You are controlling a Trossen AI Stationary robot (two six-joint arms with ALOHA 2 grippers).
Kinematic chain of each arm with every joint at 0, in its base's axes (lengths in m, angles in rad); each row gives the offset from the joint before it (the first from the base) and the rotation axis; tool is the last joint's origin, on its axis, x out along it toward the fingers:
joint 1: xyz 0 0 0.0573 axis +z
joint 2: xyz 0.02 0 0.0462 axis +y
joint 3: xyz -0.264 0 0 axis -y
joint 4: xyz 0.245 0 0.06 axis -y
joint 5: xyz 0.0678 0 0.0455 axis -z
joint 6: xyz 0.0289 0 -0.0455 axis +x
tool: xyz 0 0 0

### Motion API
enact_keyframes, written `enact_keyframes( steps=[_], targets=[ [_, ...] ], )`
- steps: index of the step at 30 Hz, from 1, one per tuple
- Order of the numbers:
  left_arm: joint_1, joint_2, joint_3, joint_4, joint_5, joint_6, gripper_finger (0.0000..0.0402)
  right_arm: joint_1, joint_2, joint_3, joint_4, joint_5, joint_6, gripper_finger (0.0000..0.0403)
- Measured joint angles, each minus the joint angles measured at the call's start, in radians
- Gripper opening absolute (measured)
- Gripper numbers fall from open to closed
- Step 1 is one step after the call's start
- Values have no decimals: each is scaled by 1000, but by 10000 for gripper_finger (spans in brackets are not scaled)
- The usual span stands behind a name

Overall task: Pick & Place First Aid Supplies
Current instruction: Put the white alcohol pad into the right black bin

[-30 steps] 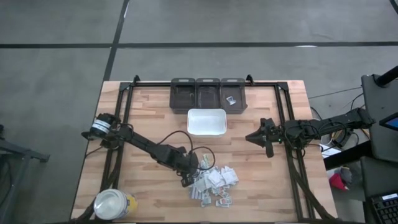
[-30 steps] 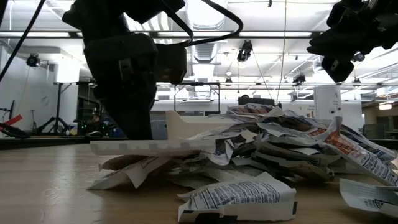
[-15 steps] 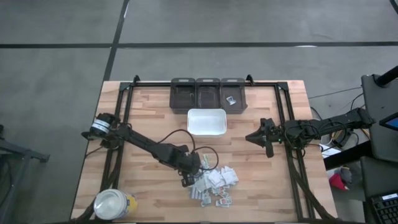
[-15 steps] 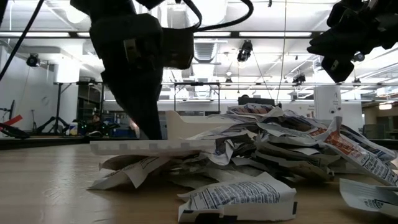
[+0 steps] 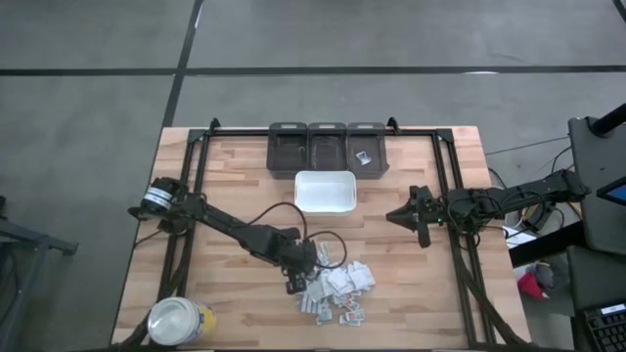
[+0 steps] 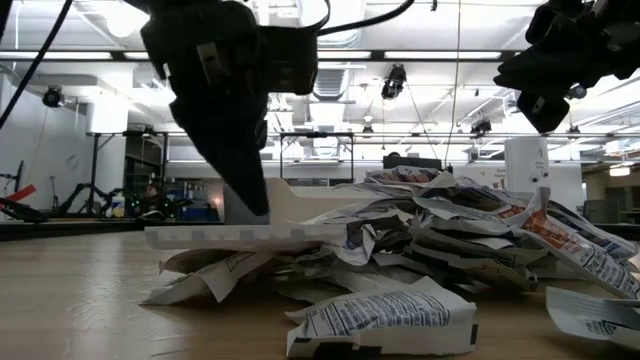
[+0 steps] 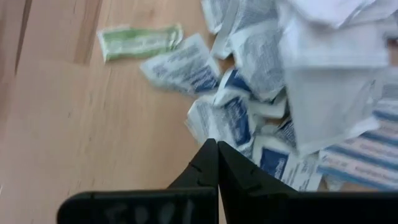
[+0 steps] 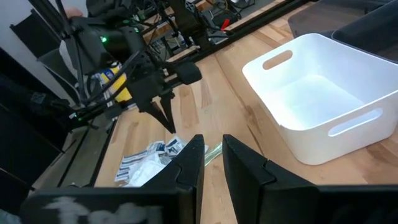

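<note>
Here, the heap of small white paper first-aid packets (image 5: 337, 288) lies well in front of the white rectangular plastic tray (image 5: 325, 192). The left gripper (image 5: 295, 285), fingers pressed together and empty, hovers at the heap's left edge. The right gripper (image 5: 395, 215) waits to the tray's right, fingers slightly apart.

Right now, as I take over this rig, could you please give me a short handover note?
Left hand: shut, empty as far as can be seen, tips at the pile's edge.
Right hand: waiting right of the white tray, fingers slightly apart, holding nothing.
First aid packets: heaped on the table's front middle; a green sachet lies beside the heap.
Done: one packet lies in the right dark bin; the white tray is empty.
Left: nearly the whole pile.
</note>
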Motion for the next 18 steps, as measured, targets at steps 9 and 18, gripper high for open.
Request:
enact_keyframes(
  steps=[9, 18],
  targets=[
    [11, 2, -1, 23, 7, 6, 75, 0, 0, 0, 1, 0, 0, 57],
    [17, 9, -38, 84, 40, -70, 145, 0, 0, 0, 2, 0, 0, 57]
  ],
)
